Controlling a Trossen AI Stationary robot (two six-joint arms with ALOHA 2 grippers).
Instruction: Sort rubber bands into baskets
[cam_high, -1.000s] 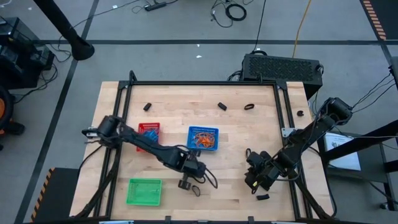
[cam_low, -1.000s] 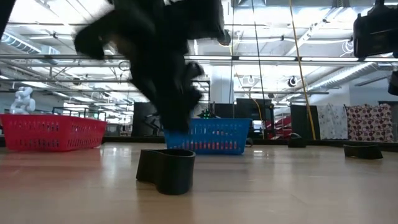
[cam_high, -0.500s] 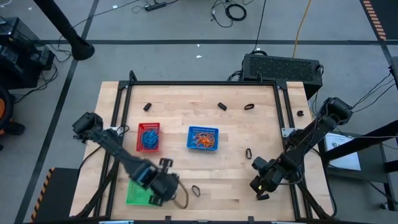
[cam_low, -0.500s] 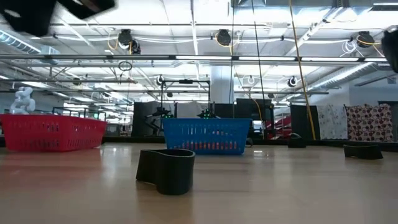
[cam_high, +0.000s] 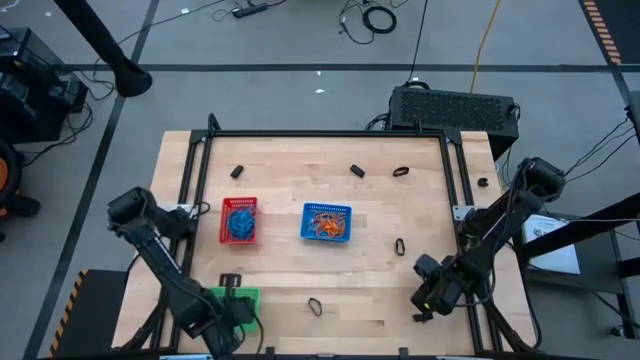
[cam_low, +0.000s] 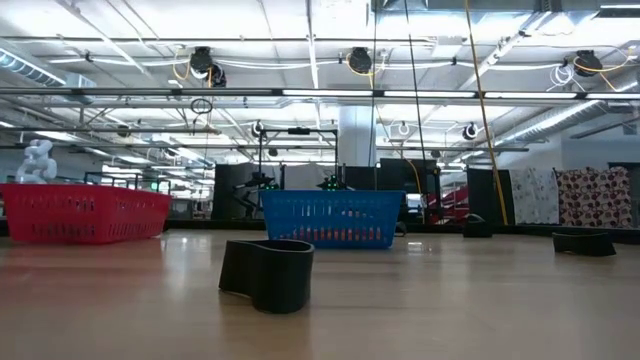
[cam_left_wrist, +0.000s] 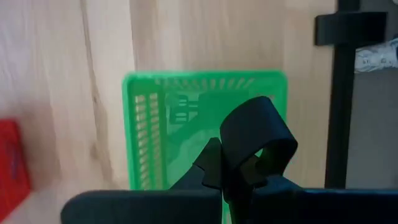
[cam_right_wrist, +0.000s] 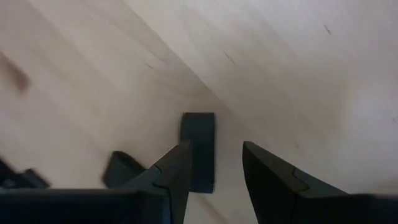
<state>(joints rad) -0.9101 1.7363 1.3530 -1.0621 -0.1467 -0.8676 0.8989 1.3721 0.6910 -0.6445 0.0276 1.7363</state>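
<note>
Over the shallow green plastic mesh basket (cam_left_wrist: 205, 124), at the front left of the pale wooden table (cam_high: 330, 215), the left gripper (cam_left_wrist: 239, 177) has its two dark fingers pinched tight on a wide black rubber band (cam_left_wrist: 256, 134). The band sticks up in a loop above the basket.

Behind the green one sits the small red mesh basket (cam_high: 239, 220) with blue bands inside. Beside it, near the middle of the table, is the small blue mesh basket (cam_high: 327, 223) full of orange bands.

More black bands lie loose on the wood — one near the front middle (cam_high: 315, 306), which looks big and close in the low view (cam_low: 267, 272), one just right of the blue basket (cam_high: 400, 246), and three near the back edge (cam_high: 237, 172) (cam_high: 356, 170) (cam_high: 401, 172).

At the front right corner the right gripper (cam_right_wrist: 214, 165) is down close to the table, its fingers (cam_right_wrist: 177, 171) partly apart and holding nothing. A flat black band (cam_right_wrist: 198, 151) lies on the wood between them, seen in the right wrist view.

A black box with a grille (cam_high: 455, 110) stands behind the table.
</note>
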